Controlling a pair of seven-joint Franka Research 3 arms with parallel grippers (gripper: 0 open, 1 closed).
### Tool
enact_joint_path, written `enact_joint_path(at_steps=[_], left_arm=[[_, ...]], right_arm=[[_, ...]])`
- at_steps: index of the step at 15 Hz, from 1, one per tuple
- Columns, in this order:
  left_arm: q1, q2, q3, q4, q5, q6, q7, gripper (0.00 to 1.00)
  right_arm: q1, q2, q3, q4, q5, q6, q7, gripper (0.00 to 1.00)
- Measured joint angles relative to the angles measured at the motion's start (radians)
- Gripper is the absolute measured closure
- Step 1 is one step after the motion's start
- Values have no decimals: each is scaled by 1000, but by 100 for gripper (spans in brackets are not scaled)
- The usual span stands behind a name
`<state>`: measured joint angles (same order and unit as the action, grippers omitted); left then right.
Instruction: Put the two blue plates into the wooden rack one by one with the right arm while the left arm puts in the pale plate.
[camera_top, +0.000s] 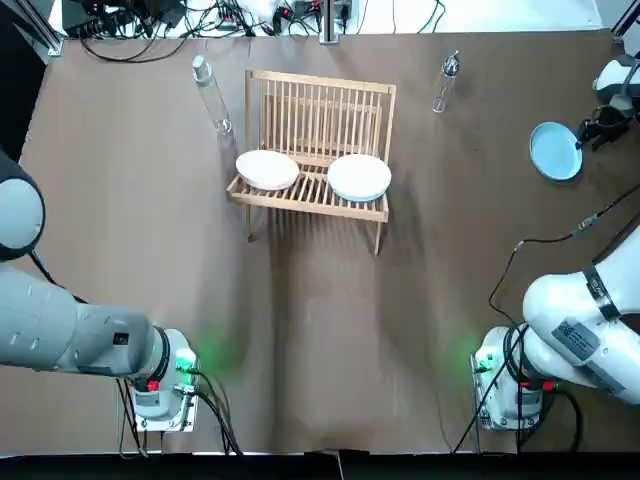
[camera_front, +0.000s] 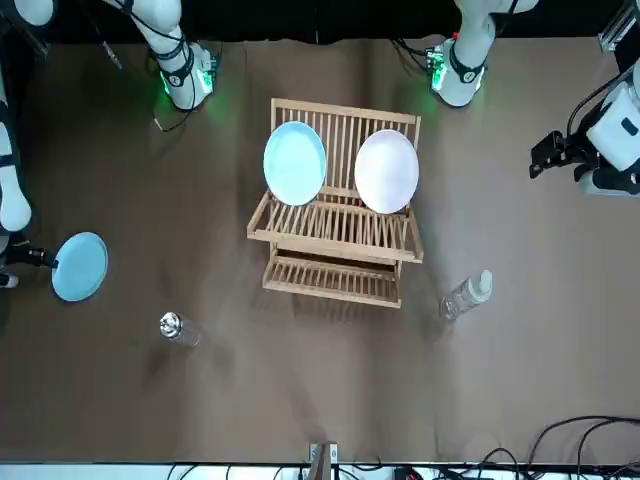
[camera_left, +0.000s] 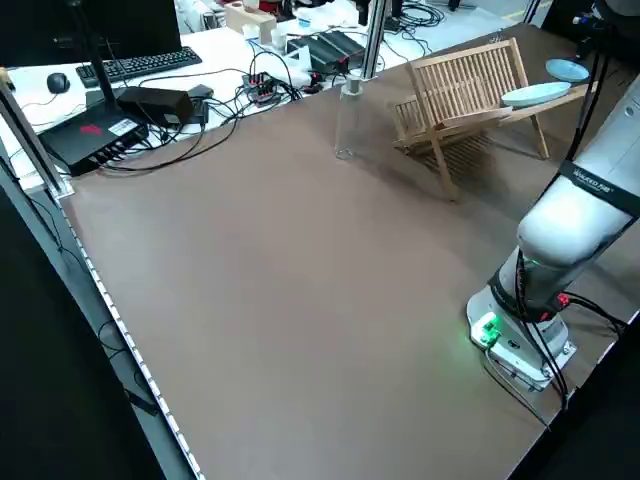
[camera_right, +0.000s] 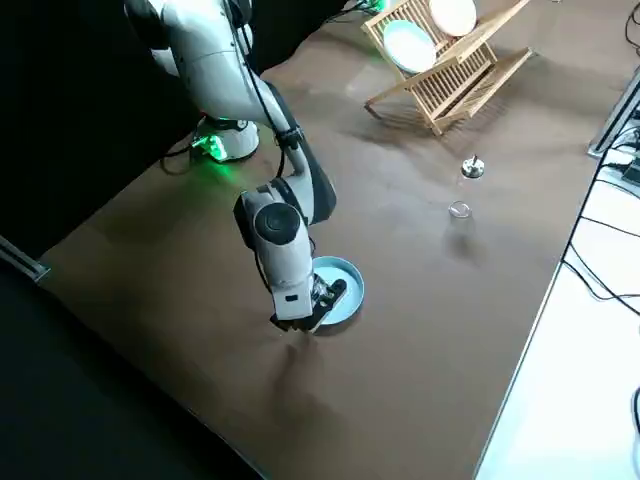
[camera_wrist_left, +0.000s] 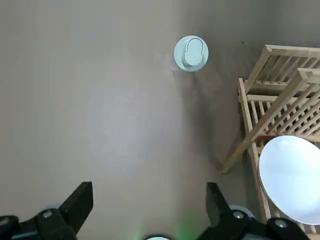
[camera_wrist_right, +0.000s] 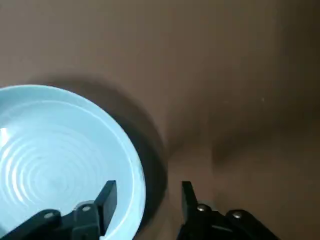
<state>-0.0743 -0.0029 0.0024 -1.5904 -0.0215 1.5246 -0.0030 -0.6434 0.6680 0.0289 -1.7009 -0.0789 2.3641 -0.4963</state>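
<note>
The wooden rack (camera_top: 318, 115) stands mid-table and holds two plates on edge: one blue plate (camera_front: 295, 162) on its right half and the pale plate (camera_front: 387, 171) on its left half. A second blue plate (camera_top: 555, 151) lies flat on the table at the far right. My right gripper (camera_wrist_right: 147, 192) is open and low over that second blue plate (camera_wrist_right: 60, 160), its rim between the jaws, one finger (camera_wrist_right: 107, 199) over the bowl and the other outside. High over the table's left side, my left gripper (camera_wrist_left: 149, 205) is open and holds nothing.
Two clear bottles stand near the rack's back corners, one bottle (camera_top: 212, 95) to its left and another bottle (camera_top: 446, 82) to its right. Cables and electronics lie beyond the table's far edge. Both arm bases sit at the near edge.
</note>
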Motion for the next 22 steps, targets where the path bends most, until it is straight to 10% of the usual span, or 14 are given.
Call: enact_joint_path(at_steps=[6,10,14,22], left_arm=[[1,5,0,-1,-2,4,0,0],[-1,5,0,-1,-2,10,0,0],[-3,5,0,-1,-2,11,0,0],[-1,5,1,-1,-2,12,0,0]], right_arm=[[0,28,6,-5,0,-7,-12,50],[0,26,9,4,1,-109,-34,90],[7,22,24,13,1,-177,-45,96],[175,-56,44,44,23,-669,-77,96]])
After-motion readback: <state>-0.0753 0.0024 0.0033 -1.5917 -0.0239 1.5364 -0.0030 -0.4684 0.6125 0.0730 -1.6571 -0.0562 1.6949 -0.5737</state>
